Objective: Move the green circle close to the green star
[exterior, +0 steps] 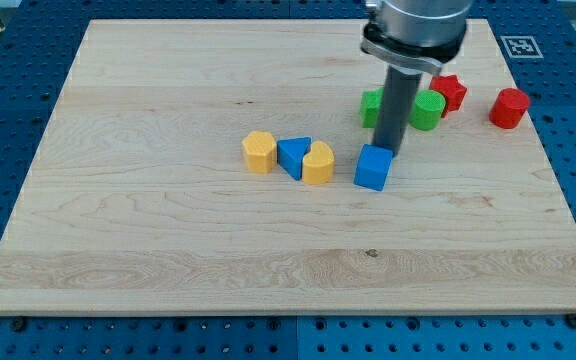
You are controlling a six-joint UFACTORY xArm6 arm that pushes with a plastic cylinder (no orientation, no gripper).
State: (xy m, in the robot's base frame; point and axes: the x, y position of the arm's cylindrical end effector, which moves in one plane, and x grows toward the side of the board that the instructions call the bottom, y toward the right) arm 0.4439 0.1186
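Two green blocks flank your rod above my tip (389, 152): green star (371, 107) left, green circle (427, 111) right, apart; two red, two yellow, two blue blocks elsewhere; no gripper shows.

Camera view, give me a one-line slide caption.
My tip stands just above the blue cube, between the green star and green circle.

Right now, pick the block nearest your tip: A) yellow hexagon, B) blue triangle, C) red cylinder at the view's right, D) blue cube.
D: my tip ends right at the top edge of the blue cube, while the other three blocks sit clearly farther off.
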